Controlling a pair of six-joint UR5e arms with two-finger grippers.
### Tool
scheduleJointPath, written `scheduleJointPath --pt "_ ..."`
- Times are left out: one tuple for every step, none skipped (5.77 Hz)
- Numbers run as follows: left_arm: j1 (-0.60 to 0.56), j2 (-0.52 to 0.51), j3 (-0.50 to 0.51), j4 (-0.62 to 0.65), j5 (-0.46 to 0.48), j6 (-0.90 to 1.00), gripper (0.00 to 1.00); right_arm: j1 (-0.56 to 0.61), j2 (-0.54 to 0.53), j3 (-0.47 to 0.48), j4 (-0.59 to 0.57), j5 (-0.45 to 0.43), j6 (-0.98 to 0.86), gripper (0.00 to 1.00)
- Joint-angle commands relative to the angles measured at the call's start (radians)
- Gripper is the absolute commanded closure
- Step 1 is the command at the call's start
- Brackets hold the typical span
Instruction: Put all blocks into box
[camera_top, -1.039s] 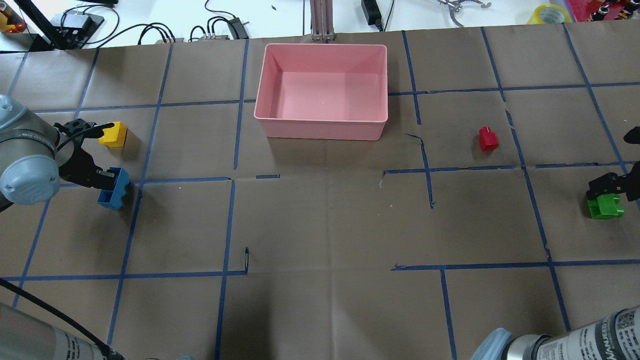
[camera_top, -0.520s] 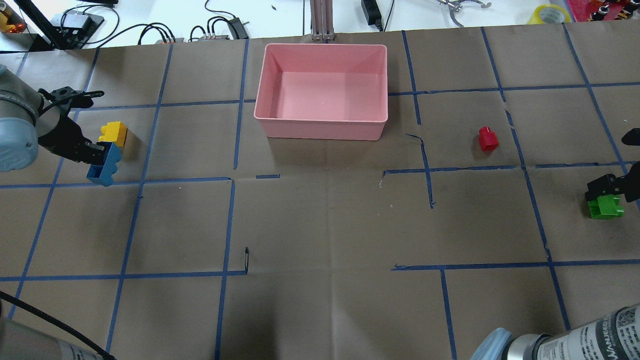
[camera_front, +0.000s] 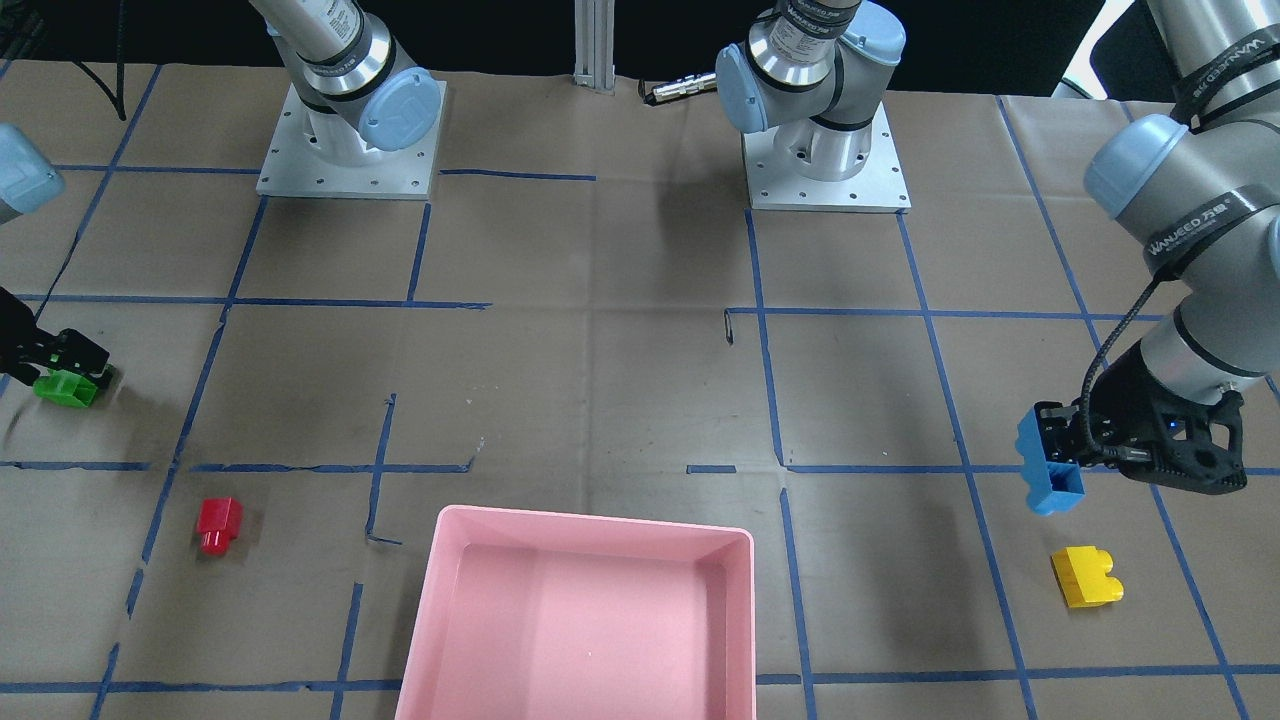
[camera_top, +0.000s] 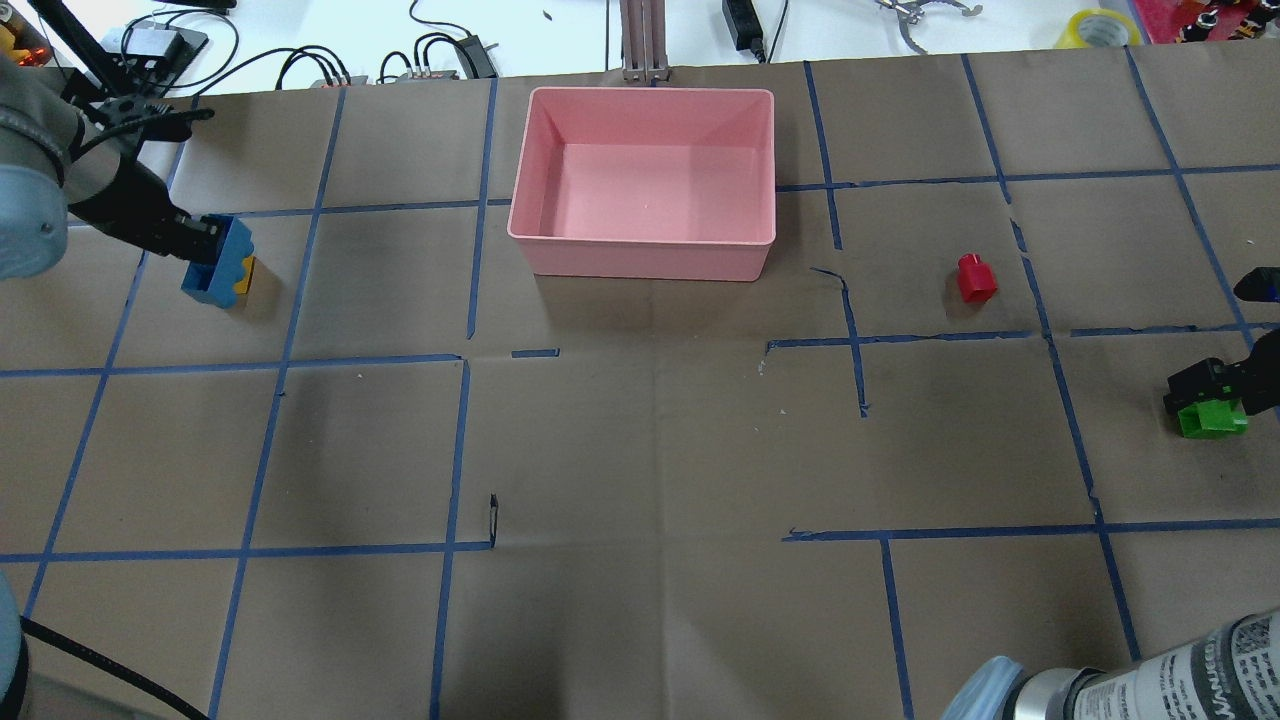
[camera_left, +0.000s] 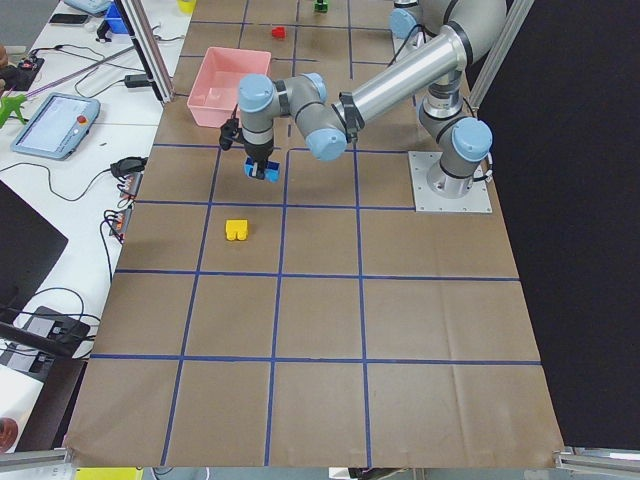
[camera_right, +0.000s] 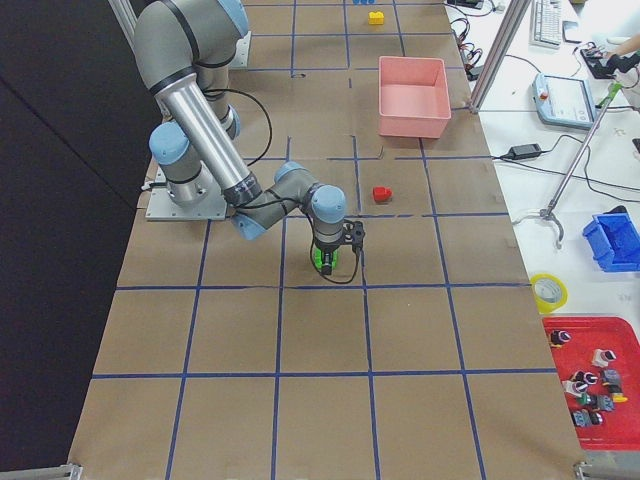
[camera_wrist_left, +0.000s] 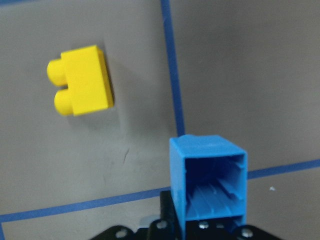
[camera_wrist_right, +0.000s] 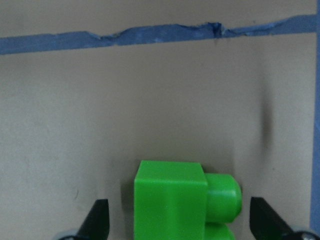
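Blue block held aloft, box well apart

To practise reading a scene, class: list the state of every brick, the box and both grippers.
left gripper: shut on blue brick.
right gripper: open, astride green brick.
blue brick: held in the air.
green brick: resting, not gripped.
yellow brick: lying loose on its side.
red brick: lying loose.
box: empty.

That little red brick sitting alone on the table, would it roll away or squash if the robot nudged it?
Probably neither. The red brick looks like hard moulded plastic, so it should stay stiff. It rests on a flat side of its boxy body, so a nudge would likely slide it, not roll it.
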Motion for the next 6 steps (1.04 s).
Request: scheduleJointPath --pt "-0.198 -0.022 0.198 -0.134 -0.010 -0.315 1.00 0.000 0.000 -0.002 -0.003 0.000 -0.001 0.25" --pt "-0.290 -0.042 0.208 -0.131 -0.012 -0.452 1.00 0.000 0.000 -0.005 -0.006 -0.005 -0.004 0.50" --pt "-0.382 -0.077 0.214 -0.112 -0.010 -0.596 1.00 0.000 0.000 -0.004 -0.004 -0.008 -0.004 0.66" --pt "-0.473 -0.116 0.217 -0.058 -0.003 -0.744 1.00 0.000 -0.009 -0.013 0.008 -0.009 -0.006 0.72" --pt "-0.539 -0.168 0.228 -0.008 0.002 -0.841 1.00 0.000 -0.028 -0.042 0.042 -0.005 -0.015 0.74" --pt "-0.579 -0.227 0.252 0.058 0.006 -0.901 1.00 0.002 -0.039 -0.094 0.112 -0.003 -0.015 0.75"
